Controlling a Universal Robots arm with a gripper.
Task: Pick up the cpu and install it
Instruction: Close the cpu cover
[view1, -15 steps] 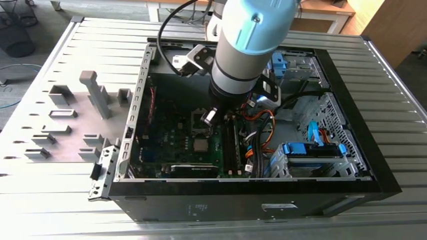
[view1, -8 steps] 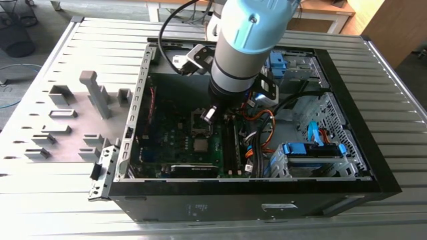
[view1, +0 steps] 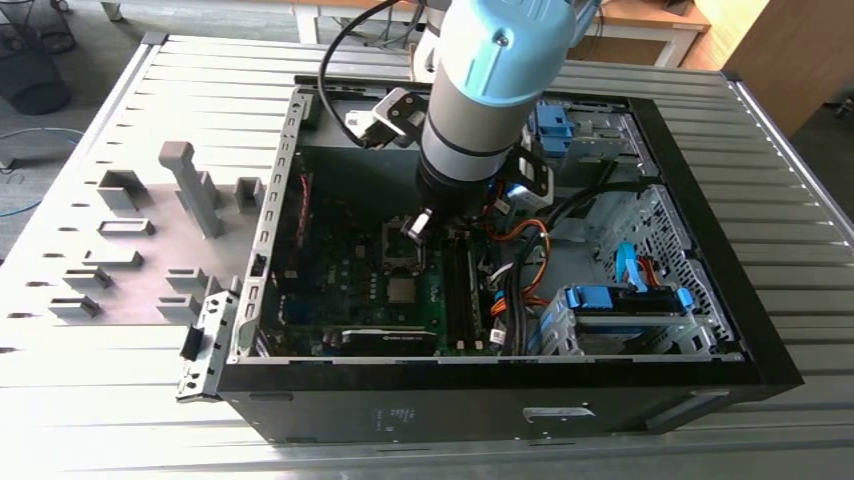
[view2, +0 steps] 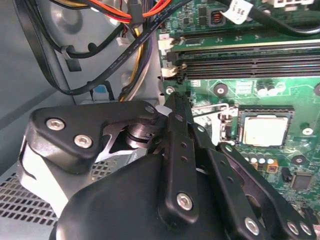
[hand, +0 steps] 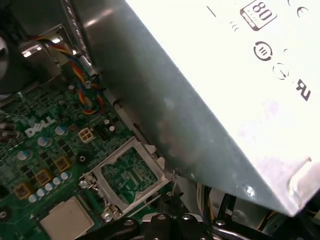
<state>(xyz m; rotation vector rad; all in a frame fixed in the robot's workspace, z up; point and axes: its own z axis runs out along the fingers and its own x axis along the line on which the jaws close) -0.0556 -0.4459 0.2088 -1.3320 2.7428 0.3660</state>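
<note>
While the cpu (view2: 263, 131) lies flat in the motherboard socket, silvery top up, the end effector (view2: 175, 103) hangs just beside it, closed on nothing, near the raised socket frame (hand: 142, 192); in the exterior view the cpu lies on its near side.

A silver-grey cylindrical metal arm tube (view1: 470, 110) is seen in the exterior view. It is topped by a light-blue rounded plastic joint cap (view1: 505, 40) and ringed lower down by a thin black band (view1: 461, 150). A black round cable (view1: 334, 45) is looped off the arm, and a small white-and-black boxy camera unit (view1: 384, 115) is mounted at its side. In the second wrist view the matt black metal gripper (view2: 175, 107) is shown built from flat black linkage bars (view2: 176, 155). These are pinned with silver round-headed screws (view2: 55, 123) (bright against the black) and dotted with small holes. A rounded black housing (view2: 125, 205) is set behind them.
</note>
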